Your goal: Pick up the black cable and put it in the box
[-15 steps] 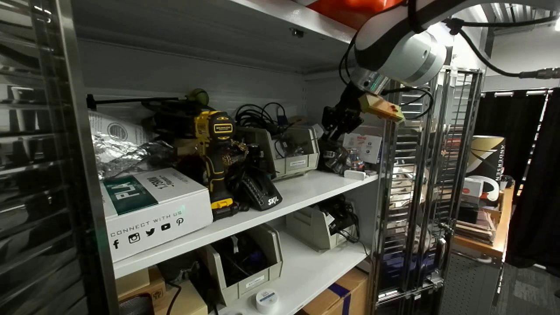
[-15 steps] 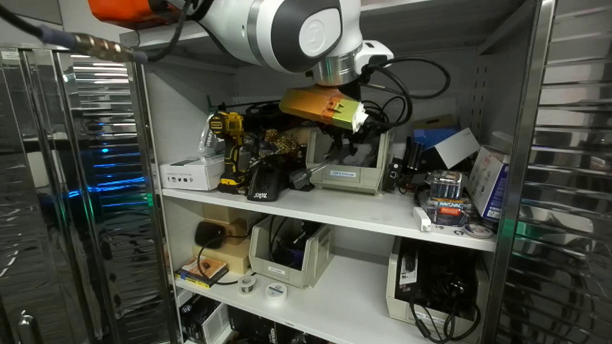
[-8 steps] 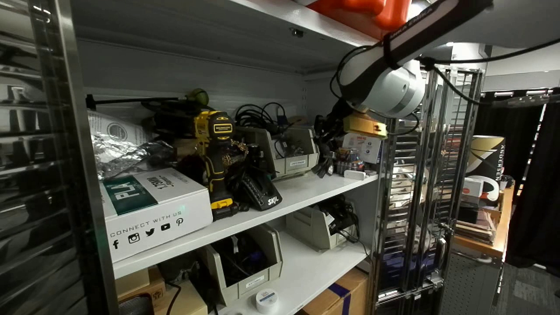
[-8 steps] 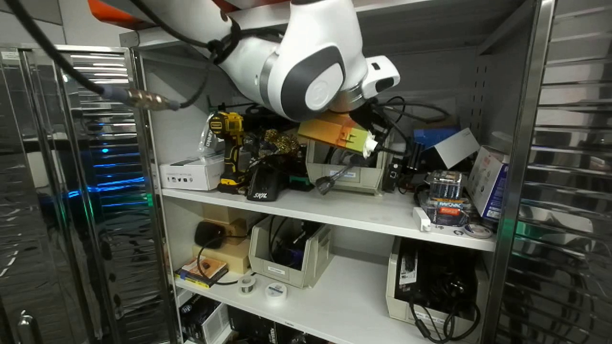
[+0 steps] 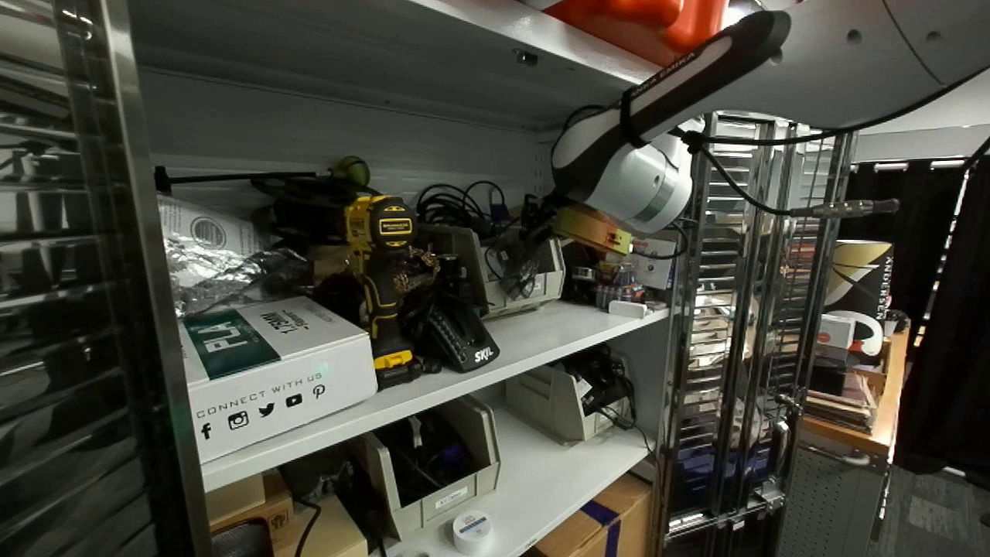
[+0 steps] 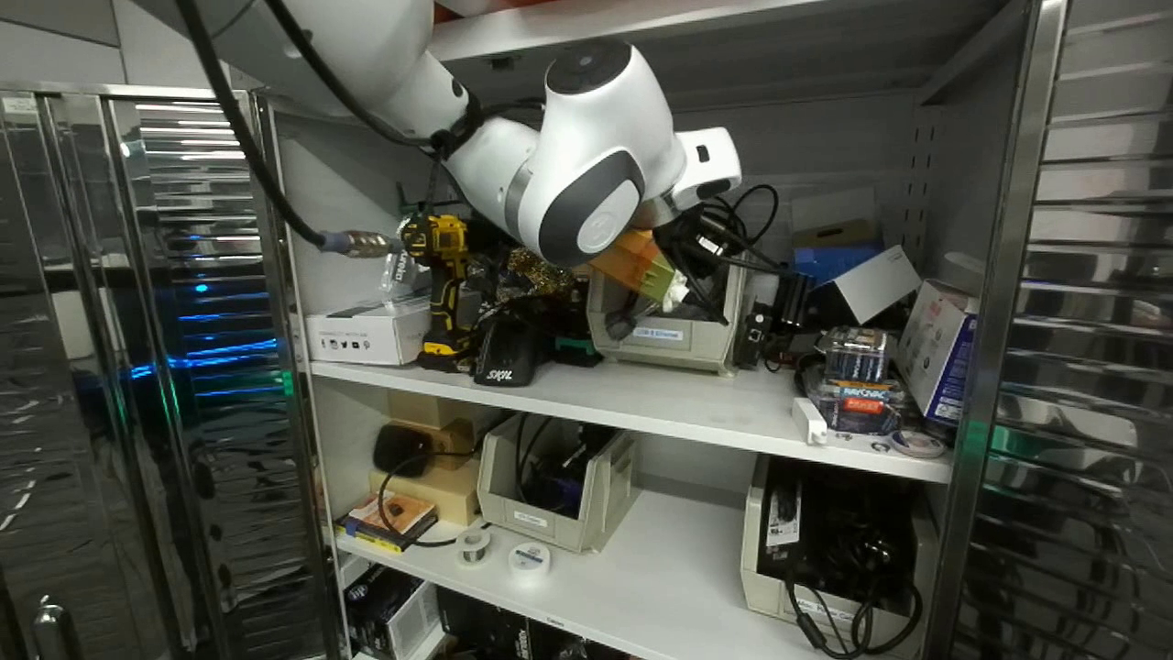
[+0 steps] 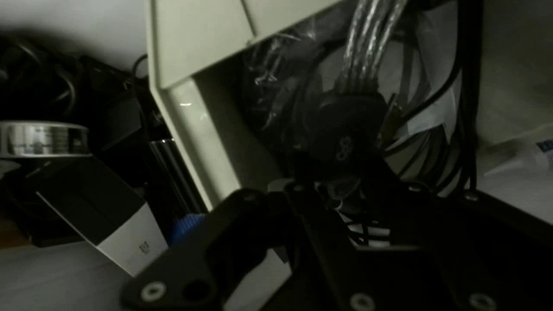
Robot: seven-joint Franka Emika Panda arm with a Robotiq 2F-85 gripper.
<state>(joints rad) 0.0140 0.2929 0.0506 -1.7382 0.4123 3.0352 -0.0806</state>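
Note:
The black cable shows in the wrist view as a dark plug with clear silvery strands. Its end hangs down in both exterior views. My gripper is shut on it; in the wrist view the dark fingers meet around the plug, but their contact is too dark to see fully. The box is a grey bin with a label on the upper shelf. The gripper and cable are over and in front of its opening. The bin's wall also shows in the wrist view, and cables and plastic bags lie inside.
A yellow drill and black SKIL charger stand beside the bin. Battery packs and a white box are on its far side. The upper shelf board is above the arm. More bins stand below.
The arm has moved toward the bin. The hanging cable end has swung from beside the bin, as seen in an exterior view, to across its front.

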